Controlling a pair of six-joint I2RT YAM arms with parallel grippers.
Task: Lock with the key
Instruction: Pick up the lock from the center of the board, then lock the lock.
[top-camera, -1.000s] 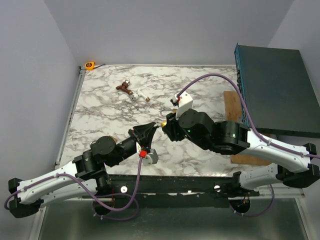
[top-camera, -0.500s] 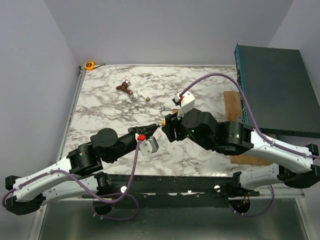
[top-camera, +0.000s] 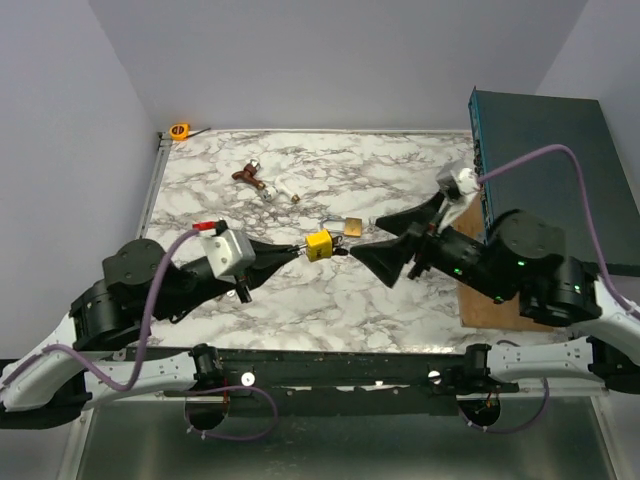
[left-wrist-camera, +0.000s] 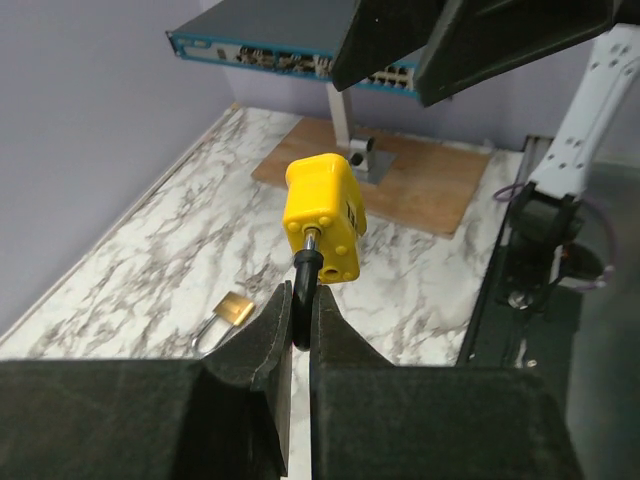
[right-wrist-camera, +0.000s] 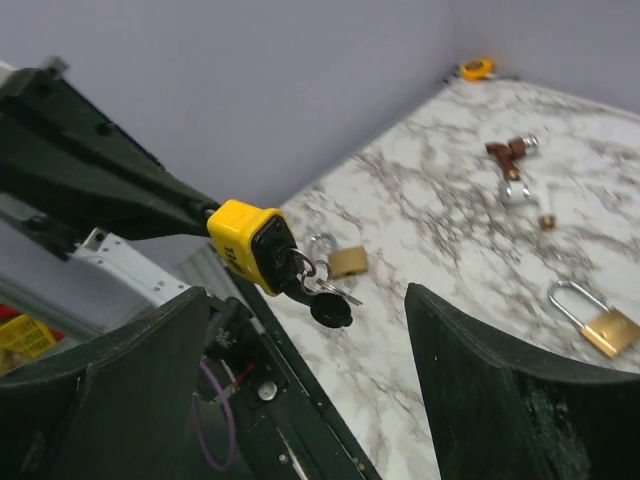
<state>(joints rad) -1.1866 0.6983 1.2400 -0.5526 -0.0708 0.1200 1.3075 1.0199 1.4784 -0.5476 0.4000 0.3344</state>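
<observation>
The left claw (top-camera: 298, 250) is clenched on the black shackle (left-wrist-camera: 303, 278) of the yellow padlock (top-camera: 319, 244), held above the middle of the counter (top-camera: 420, 165); a black-headed key (right-wrist-camera: 330, 308) sits in its keyhole; the right claw (top-camera: 362, 238) gapes, released, just beside it.

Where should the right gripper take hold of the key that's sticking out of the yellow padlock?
Pinch the black key head, coming straight in from the right gripper's own side. The head hangs clear of the yellow padlock's face, pointing toward that open gripper, while the left gripper holds the shackle behind.
</observation>
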